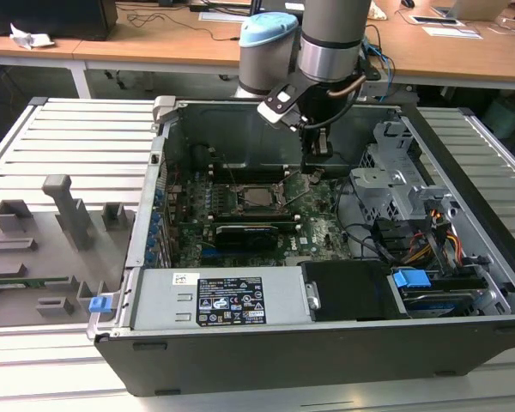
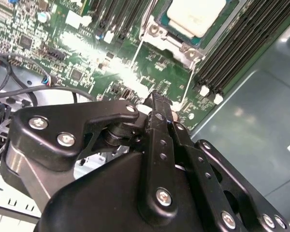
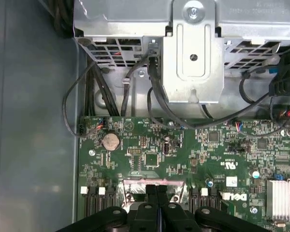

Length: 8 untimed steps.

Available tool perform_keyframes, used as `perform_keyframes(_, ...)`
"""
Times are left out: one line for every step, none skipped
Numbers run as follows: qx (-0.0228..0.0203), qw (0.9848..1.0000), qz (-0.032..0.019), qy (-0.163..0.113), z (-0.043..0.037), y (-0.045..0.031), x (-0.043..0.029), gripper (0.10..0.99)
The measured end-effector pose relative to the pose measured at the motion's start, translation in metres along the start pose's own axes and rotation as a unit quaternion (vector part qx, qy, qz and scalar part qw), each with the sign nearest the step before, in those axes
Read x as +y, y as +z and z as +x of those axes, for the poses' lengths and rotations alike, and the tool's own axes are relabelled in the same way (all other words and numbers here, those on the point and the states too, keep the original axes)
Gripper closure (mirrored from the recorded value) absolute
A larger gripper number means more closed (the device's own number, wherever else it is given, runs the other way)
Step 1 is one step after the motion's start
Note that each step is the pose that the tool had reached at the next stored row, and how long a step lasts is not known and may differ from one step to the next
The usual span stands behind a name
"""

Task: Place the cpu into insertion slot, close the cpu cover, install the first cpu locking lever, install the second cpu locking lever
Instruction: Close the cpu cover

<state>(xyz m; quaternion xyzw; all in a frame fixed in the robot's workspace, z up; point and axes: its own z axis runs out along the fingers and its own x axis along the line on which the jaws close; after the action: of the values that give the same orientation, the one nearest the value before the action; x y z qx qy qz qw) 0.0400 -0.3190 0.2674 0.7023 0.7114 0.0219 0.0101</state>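
Hanging over motherboard point(image 3: 150, 140), claw point(image 3: 157, 187) closed.

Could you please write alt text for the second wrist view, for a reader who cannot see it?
The black gripper, fingers closed together, hangs above a green motherboard. Beyond it the pale cpu sits inside the metal frame of the cpu cover, with black memory slots alongside.
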Motion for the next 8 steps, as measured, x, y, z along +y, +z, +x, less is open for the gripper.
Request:
perform_keyframes(-0.0005, 1.0, 0.0003, -0.001, -0.0001, 0.0009, 0.0026, 0.98)
perform_keyframes(-0.0009, 1.0, 0.0005, -0.002, 0.0, 0.0018, 0.0048, 0.98)
perform_keyframes(-0.0014, 1.0, 0.0008, -0.003, 0.0, 0.003, 0.0074, 0.98)
perform_keyframes(-0.0021, 1.0, 0.0012, -0.004, 0.0, 0.0039, 0.009, 0.98)
perform_keyframes(-0.004, 1.0, 0.0015, -0.004, 0.0, 0.0055, 0.0113, 0.98)
perform_keyframes(-0.0055, 1.0, 0.0018, -0.004, 0.0001, 0.0066, 0.013, 0.98)
perform_keyframes(-0.0069, 1.0, 0.0021, -0.005, 0.0002, 0.0074, 0.0144, 0.98)
perform_keyframes(-0.0086, 0.9999, 0.0023, -0.005, 0.0003, 0.0086, 0.0168, 0.98)
